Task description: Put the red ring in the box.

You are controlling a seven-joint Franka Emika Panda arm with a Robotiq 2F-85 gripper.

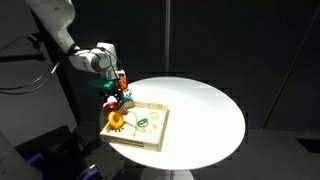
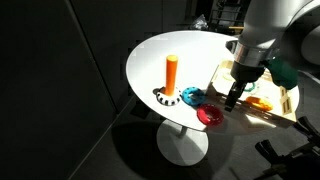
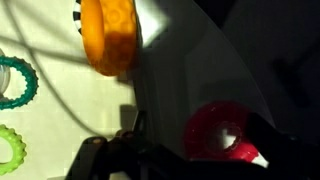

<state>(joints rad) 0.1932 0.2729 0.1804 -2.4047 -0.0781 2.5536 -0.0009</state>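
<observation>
In an exterior view the gripper [image 1: 121, 92] hangs low over the near edge of the table [image 1: 200, 110], by the corner of the box [image 1: 155, 130]. The gear [image 1: 117, 121] stands at that corner, and the ring [image 1: 126, 98] shows as a red speck under the fingers.

In an exterior view the ring [image 2: 210, 116] lies flat on the table near its rim, outside the box. The gripper [image 2: 233, 100] is just beside it. A blue toy [image 2: 192, 96] and the peg [image 2: 171, 73] stand further off.

In the wrist view the ring [image 3: 222, 130] lies between the spread fingers of the gripper [image 3: 197, 152], ungrasped. The gear [image 3: 110, 35], a teal ring [image 3: 15, 80] and a green ring [image 3: 8, 150] lie beyond.
</observation>
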